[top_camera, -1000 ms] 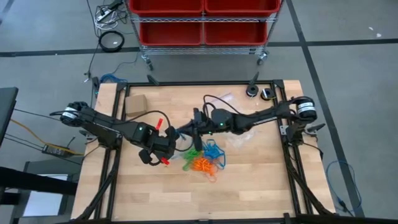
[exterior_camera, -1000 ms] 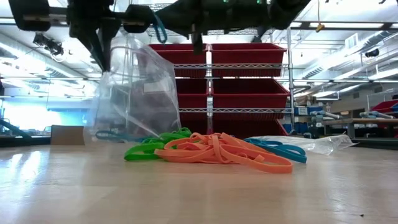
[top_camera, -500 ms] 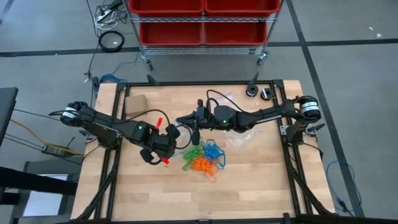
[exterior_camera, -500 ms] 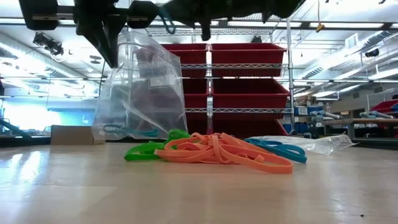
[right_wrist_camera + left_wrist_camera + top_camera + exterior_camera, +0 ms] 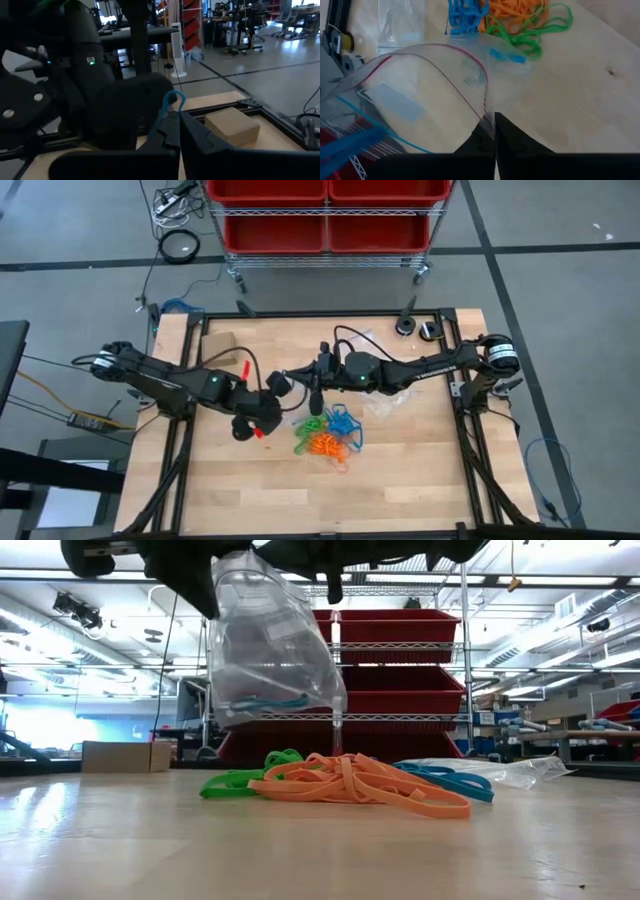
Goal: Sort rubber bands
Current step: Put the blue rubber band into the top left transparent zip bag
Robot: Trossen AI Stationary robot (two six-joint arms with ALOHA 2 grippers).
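The rubber bands [image 5: 326,435] lie in a pile of orange, green and blue loops on the table; the low view shows the same pile [image 5: 350,780]. A clear zip bag [image 5: 270,650] hangs in the air above the pile's left end, with blue bands [image 5: 265,702] inside it. My left gripper [image 5: 493,131] is shut on the bag's mouth. My right gripper [image 5: 178,117] is level just beyond the bag, pointing toward the left arm. It is shut on one blue rubber band [image 5: 171,102]. My left gripper pinches the bag's open rim [image 5: 487,112] between its two fingers, just below the red zip line. The bag is lifted clear of the table, its mouth gaping open and its body hanging tilted. My right gripper pinches a blue rubber band [image 5: 170,107] between its fingertips, level from the table's right. The band's loop stands free above the fingers, off the table.
A small tan cardboard box [image 5: 218,345] sits near the table's far left corner. A second clear bag [image 5: 385,400] lies flat to the right of the pile. Red bins on a wire cart [image 5: 325,215] stand beyond the far edge. Bare wood lies toward the near edge.
My left gripper has risen and taken the bag up with it. The bag's bottom, which rested on the table beside the pile, now hangs clear and has swung toward the pile. The blue bands inside went up with it.
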